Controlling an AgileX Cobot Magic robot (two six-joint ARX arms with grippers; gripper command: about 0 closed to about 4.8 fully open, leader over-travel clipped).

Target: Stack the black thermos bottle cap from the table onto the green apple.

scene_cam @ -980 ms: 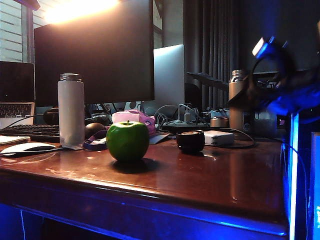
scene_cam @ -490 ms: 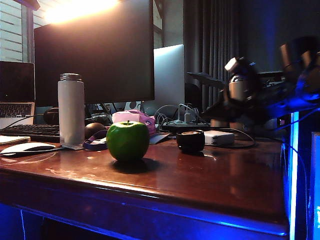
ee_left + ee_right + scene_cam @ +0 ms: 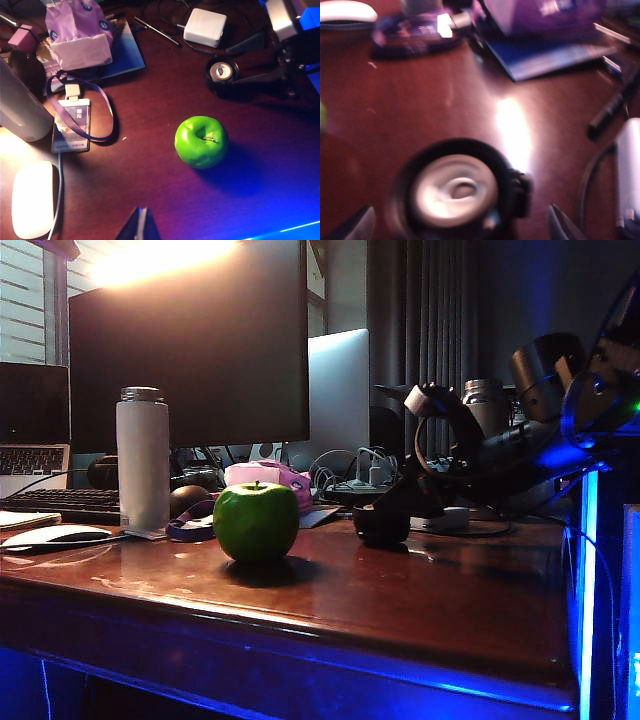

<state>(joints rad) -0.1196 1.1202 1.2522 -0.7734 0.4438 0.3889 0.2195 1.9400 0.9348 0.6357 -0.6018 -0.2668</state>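
Observation:
The green apple (image 3: 255, 523) (image 3: 201, 141) stands on the table (image 3: 420, 600), left of the black thermos bottle cap (image 3: 378, 527) (image 3: 221, 75). The cap sits upright with its pale inside facing up, a short gap from the apple. My right gripper (image 3: 395, 508) (image 3: 237, 80) has come in from the right and hangs low right at the cap. In the blurred right wrist view it is open (image 3: 460, 226), with the cap (image 3: 457, 192) between its wide-spread fingertips (image 3: 562, 225). My left gripper (image 3: 141, 225) hovers high over the table near the apple, tips together and holding nothing.
A white bottle (image 3: 142, 458) and a white mouse (image 3: 55, 536) stand at the left. A lanyard badge (image 3: 72, 125), a purple bag (image 3: 80, 30), a white charger (image 3: 202, 26) and cables lie behind. A silver thermos (image 3: 485, 400) stands behind the right arm.
My right arm has swung in from the far right, leftward and down to the cap, its gripper staying open. The apple, the cap and the left gripper have not moved.

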